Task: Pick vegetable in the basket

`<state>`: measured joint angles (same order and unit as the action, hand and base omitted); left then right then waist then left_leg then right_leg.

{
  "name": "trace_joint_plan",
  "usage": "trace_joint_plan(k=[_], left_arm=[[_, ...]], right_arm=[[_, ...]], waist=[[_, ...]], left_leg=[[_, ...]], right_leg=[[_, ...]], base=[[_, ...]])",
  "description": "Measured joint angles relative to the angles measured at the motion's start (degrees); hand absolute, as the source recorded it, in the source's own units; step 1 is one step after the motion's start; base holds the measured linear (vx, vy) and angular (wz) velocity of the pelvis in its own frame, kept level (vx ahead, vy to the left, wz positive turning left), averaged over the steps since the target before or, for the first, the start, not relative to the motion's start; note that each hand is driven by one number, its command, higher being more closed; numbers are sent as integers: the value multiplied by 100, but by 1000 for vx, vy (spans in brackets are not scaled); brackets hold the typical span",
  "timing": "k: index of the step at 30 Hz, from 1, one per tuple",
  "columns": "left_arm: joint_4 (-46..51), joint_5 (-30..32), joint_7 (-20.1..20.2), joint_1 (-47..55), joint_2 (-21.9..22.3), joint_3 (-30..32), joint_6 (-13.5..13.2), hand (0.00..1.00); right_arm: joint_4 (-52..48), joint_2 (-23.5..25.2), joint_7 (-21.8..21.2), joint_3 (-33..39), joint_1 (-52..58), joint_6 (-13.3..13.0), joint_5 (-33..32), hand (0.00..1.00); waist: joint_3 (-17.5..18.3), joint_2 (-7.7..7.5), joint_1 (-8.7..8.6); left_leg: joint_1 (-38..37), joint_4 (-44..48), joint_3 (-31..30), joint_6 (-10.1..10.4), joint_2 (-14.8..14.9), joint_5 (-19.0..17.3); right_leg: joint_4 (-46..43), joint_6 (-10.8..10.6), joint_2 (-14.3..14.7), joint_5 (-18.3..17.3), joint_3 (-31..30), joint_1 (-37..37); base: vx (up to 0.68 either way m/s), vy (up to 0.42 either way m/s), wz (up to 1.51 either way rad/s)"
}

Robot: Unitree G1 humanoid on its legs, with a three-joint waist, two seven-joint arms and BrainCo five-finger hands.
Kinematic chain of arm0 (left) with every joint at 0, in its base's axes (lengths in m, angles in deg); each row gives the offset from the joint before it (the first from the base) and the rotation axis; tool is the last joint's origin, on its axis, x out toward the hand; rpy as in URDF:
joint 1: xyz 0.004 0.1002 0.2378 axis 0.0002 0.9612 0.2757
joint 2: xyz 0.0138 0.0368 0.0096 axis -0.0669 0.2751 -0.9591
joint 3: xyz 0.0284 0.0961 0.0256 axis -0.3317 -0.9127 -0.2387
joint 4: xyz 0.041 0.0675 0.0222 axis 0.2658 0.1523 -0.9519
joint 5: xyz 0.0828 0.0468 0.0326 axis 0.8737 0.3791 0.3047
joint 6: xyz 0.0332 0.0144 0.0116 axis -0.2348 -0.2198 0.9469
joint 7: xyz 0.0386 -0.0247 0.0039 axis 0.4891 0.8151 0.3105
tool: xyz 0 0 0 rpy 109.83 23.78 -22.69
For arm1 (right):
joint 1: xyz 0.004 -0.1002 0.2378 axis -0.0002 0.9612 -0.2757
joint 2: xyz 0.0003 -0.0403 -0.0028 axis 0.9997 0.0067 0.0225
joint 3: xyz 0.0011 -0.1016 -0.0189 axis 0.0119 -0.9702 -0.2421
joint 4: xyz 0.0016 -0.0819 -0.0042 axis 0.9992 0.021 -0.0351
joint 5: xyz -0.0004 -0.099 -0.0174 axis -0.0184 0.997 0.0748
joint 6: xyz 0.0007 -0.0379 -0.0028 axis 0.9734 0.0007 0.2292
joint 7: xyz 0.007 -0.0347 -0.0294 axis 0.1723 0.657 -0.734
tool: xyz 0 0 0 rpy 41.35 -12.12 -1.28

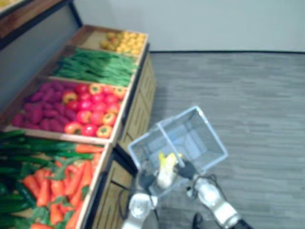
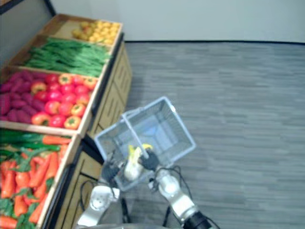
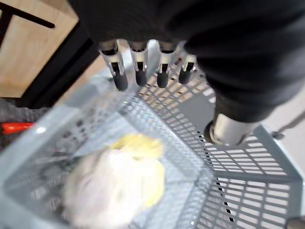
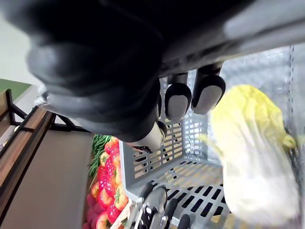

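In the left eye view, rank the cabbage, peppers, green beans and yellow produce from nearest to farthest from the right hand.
From the right hand:
1. cabbage, beside it in the basket
2. peppers, crate to the left
3. green beans, next crate back
4. yellow produce, farthest crate

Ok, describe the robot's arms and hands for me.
Both arms are silver-grey with rounded metal segments: left arm, right arm. A dark cover wraps the back of the left hand and the right hand. The left hand's fingers are silver with dark tips.
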<state>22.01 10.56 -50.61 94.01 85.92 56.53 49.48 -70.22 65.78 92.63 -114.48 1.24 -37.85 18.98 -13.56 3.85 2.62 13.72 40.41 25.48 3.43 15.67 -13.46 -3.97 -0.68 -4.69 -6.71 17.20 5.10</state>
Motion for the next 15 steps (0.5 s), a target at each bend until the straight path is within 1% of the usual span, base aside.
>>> trace_joint_plan(k=[1, 2, 3, 4, 5, 6, 7, 8, 9, 10, 11, 12, 13, 14, 15], left_arm=[[30, 8, 15, -5, 67, -2, 1, 0], [44, 16, 36, -16, 84, -5, 2, 0], [44, 86, 69, -84, 73, 5, 17, 0], [45, 138, 74, -87, 74, 16, 27, 0], [56, 150, 97, -86, 82, 58, 49, 0], [56, 149, 111, -75, 97, 91, 74, 0], [51, 138, 164, 4, 70, 118, 107, 0], [53, 125, 199, 91, 56, 114, 107, 0], [57, 123, 233, 148, 34, 109, 106, 0], [92, 125, 260, 204, -20, 104, 107, 0], [110, 127, 270, 210, -61, 91, 107, 0], [112, 130, 278, 214, -156, 67, 110, 0], [142, 132, 280, 204, -205, 42, 113, 0], [170, 135, 279, 227, -203, 41, 113, 0], [222, 138, 272, 267, -197, 33, 110, 0]], right_arm=[[-80, -54, -6, 199, 83, 0, 10, 100], [-82, -55, -6, 319, 114, 3, 25, 100], [-110, -47, 2, 626, 204, 3, 61, 100], [-138, -49, -2, 754, 246, 2, 86, 100], [-164, -33, -13, 947, 322, 3, 104, 100], [-165, -11, -37, 1020, 365, 3, 120, 100], [-155, 0, -85, 1210, 492, 4, 166, 100], [-104, -1, -112, 1294, 599, 4, 227, 100], [1, 5, -135, 1412, 773, 6, 254, 100], [66, 26, -189, 1458, 974, 7, 258, 100], [116, 75, -214, 1487, 1057, 6, 266, 100], [311, 240, -239, 1586, 1124, 7, 315, 100], [505, 335, -237, 1668, 1161, 8, 325, 100], [577, 354, -231, 1711, 1191, 12, 367, 100], [665, 371, -212, 1832, 1284, 13, 520, 100]], waist=[[77, 127, -18], [86, 139, -32], [117, 29, -66], [129, 4, -32], [155, -51, 18], [158, -84, 9], [147, -130, -1], [147, -128, -22], [148, -164, -90], [184, -278, -118], [208, -332, -148], [208, -431, -204], [212, -444, -282], [213, -440, -333], [227, -417, -404]], left_leg=[[-107, -663, 1053, -242, 53, 381], [-198, -843, 1612, -563, 99, 323], [-359, -1088, 2280, -820, -11, 158], [-367, -1169, 2350, -937, -75, 86], [-405, -1370, 2303, -1172, -276, -69], [-448, -1493, 2240, -1225, -405, -109], [-668, -1795, 2212, -1239, -673, -118], [-891, -2046, 2093, -1237, -851, -116], [-1225, -2307, 1899, -1235, -1056, -116], [-1468, -2508, 1499, -1182, -1244, -151], [-1532, -2557, 1308, -1085, -1281, -206], [-1616, -2554, 984, -1062, -1314, -218], [-1666, -2581, 623, -1011, -1313, -194], [-1701, -2623, 462, -947, -1314, -154], [-1686, -2630, 85, -869, -1294, -103]], right_leg=[[108, -174, 10, -57, 290, 154], [107, -254, 18, -125, 418, 226], [76, -409, -72, -254, 750, 301], [58, -482, -95, -274, 856, 320], [-24, -592, -160, -376, 1000, 370], [-125, -627, -233, -444, 1076, 388], [-620, -745, -436, -574, 1143, 372], [-1341, -724, -649, -664, 1150, 274], [-2575, -706, -1005, -649, 1136, 80], [-3915, -581, -1318, -599, 891, -270], [-4459, -483, -1365, -685, 710, -473], [-5150, -256, -1365, -837, 368, -850], [-5316, -123, -1264, -919, 104, -1146], [-5235, -99, -1206, -941, -49, -1271], [-4819, -87, -1050, -950, -397, -1486]], base=[[289, 115, 105], [329, 128, 141], [292, 98, 113], [302, 93, 117], [253, 74, 62], [338, 113, 73], [338, 124, 68], [404, 166, 91], [328, 108, 109], [334, 63, 111], [341, -58, 127], [389, -190, 141], [318, -175, 144], [325, -253, 154], [192, -195, 127]])
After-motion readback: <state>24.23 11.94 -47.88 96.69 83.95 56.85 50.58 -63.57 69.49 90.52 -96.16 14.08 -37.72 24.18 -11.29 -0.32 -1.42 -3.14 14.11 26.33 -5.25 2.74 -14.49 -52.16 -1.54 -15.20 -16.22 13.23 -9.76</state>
